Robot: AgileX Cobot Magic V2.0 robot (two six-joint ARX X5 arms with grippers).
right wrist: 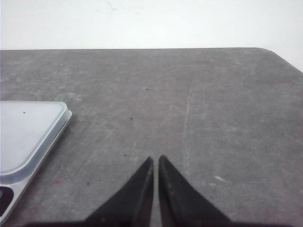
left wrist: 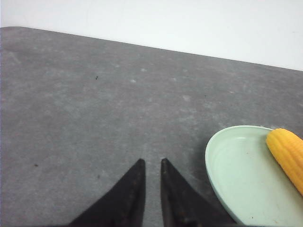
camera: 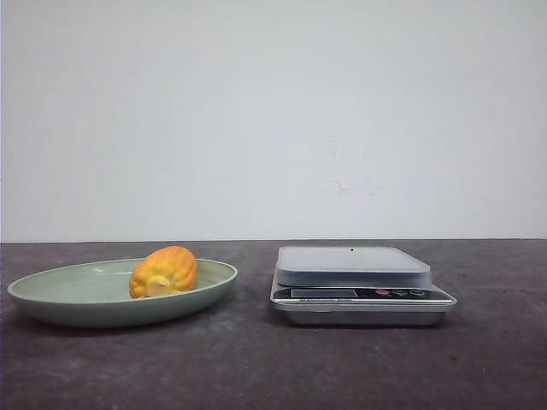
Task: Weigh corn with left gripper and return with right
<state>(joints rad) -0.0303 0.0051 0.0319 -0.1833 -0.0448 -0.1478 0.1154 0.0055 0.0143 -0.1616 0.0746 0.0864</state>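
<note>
The corn (camera: 163, 272) is lying on its side in the pale green plate (camera: 68, 299), toward the plate's right half, pale cut end facing near; the plate is sitting on the dark grey table (camera: 256, 367) at the left of the scene; the kitchen scale (camera: 359, 286) is standing to the right of the plate, apart from it, w/ its pale weighing platform bare and its display and buttons facing near.

Neither arm is showing in the front view; the left gripper (left wrist: 151, 163) is hanging over bare table, fingers nearly together w/ a thin gap at the tips, holding nothing; the plate rim and one end of the corn are showing beside it in the left wrist view, not touching it.

The right gripper (right wrist: 155, 160) is also hanging over bare table, tips all but closed and gripping nothing; a corner of the scale is showing off to one side in the right wrist view, well apart from the fingers.
</note>
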